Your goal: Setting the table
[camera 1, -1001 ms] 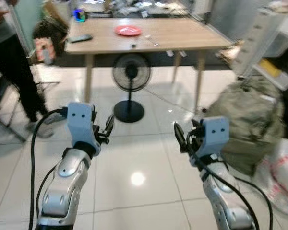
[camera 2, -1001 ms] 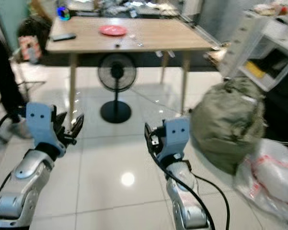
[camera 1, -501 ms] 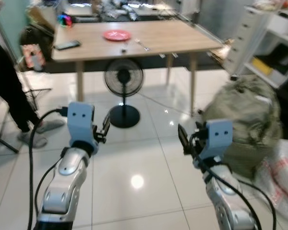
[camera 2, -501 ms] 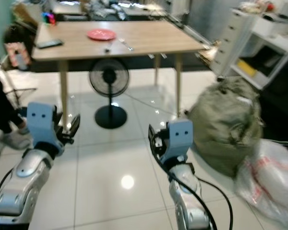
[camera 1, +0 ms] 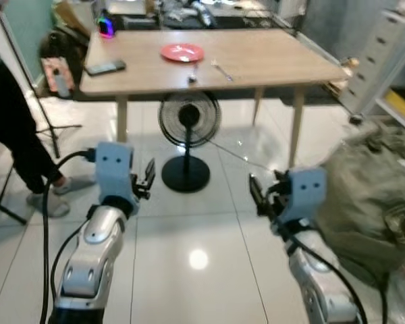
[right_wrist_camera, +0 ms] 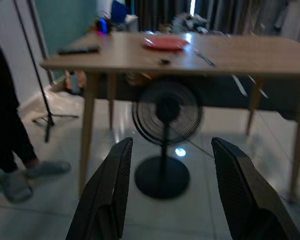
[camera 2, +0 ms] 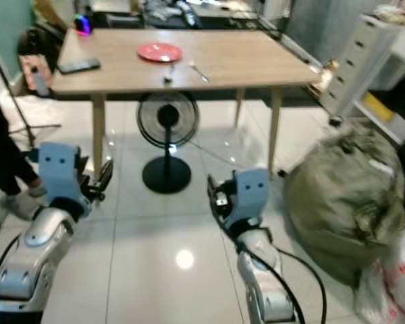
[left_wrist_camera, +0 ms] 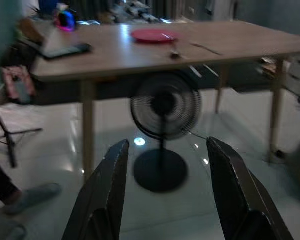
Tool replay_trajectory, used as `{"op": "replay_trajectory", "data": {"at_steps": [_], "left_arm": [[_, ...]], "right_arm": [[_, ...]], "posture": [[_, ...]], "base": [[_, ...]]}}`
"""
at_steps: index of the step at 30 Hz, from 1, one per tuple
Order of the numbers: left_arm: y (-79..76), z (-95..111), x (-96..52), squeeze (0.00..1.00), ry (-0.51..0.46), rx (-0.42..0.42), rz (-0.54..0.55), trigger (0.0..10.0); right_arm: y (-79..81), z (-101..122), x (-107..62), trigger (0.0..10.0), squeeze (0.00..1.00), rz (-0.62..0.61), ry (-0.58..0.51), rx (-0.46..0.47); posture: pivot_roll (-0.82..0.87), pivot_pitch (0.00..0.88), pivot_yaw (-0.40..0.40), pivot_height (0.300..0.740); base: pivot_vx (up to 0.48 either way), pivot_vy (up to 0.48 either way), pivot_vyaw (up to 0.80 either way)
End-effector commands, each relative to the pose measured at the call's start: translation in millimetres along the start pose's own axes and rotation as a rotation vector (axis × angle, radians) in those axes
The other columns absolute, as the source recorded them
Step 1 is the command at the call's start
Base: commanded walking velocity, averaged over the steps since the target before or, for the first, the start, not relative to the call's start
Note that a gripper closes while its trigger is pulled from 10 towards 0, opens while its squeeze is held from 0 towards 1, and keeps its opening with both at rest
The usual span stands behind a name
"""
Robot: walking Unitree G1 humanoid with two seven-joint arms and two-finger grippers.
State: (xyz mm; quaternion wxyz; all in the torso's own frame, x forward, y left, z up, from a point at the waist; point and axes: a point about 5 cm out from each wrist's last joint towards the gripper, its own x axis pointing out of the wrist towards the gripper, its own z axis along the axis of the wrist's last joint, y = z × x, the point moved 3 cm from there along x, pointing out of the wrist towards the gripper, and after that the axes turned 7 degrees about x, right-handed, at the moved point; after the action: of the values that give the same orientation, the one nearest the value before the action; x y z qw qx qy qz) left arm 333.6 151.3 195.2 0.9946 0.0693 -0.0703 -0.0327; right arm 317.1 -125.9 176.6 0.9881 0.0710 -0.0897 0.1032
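- Far left of the head view: a person (camera 1: pixel 13 135) stands beside the table, legs and a slipper showing. Not involved, but close to the approach path.
- left gripper (camera 1: pixel 148 179), lower left of frame: held up at chest height, fingers apart and empty. Reads as a carry-ready pose while approaching, nothing to grip yet.
- wooden table (camera 1: pixel 270 61), upper centre: well ahead, out of reach, so I'd judge this as the approach step.
- red plate (camera 1: pixel 181 52) sits on the tabletop towards the far edge; a fork (camera 1: pixel 221 69) lies just right of it, apart, and a small dark item sits between them, too small to identify.
- phone (camera 1: pixel 104 67) lies at the table's left end.
- floor fan (camera 1: pixel 187 135) stands under the table, dead centre in both wrist views, an obstacle for the feet.
- right gripper (camera 1: pixel 256 194), lower centre-right: same raised pose, fingers apart, empty.
- Green bag (camera 2: pixel 347 196) on the floor at right narrows the lane.
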Motion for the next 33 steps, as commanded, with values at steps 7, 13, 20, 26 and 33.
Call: {"op": "replay_trajectory", "data": {"at_steps": [7,13,20,26,33], "left_arm": [[1.9,-8.3,-2.4,0.04,0.031,0.0,0.006,10.0],[1.2,-8.2,-2.5,0.04,0.031,-0.002,0.004,10.0],[0.8,-8.3,-2.9,0.04,0.031,-0.003,0.003,10.0],[0.9,-8.5,-3.1,0.04,0.032,-0.002,0.004,10.0],[0.8,-8.2,-3.7,0.03,0.031,0.0,0.004,10.0]], "right_arm": [[1.8,-6.4,-1.5,10.0,0.0,0.004,0.021,0.01],[1.0,-6.8,-1.6,10.0,0.0,0.001,0.026,0.011],[1.1,-7.7,-1.8,10.0,0.0,-0.001,0.031,0.013],[1.4,-7.7,-1.7,10.0,0.0,-0.001,0.03,0.011],[3.1,-6.8,-1.5,10.0,0.0,0.01,0.026,0.007]], "posture": [[-0.05,0.015,0.033,0.74],[-0.05,0.018,0.032,0.74],[-0.05,0.022,0.031,0.74],[-0.05,0.023,0.03,0.74],[-0.05,0.028,0.03,0.74]], "base": [[0.465,0.0,0.0],[0.467,0.0,0.0],[0.469,0.0,-0.78],[0.469,0.0,-0.27],[0.471,0.0,0.0]]}}
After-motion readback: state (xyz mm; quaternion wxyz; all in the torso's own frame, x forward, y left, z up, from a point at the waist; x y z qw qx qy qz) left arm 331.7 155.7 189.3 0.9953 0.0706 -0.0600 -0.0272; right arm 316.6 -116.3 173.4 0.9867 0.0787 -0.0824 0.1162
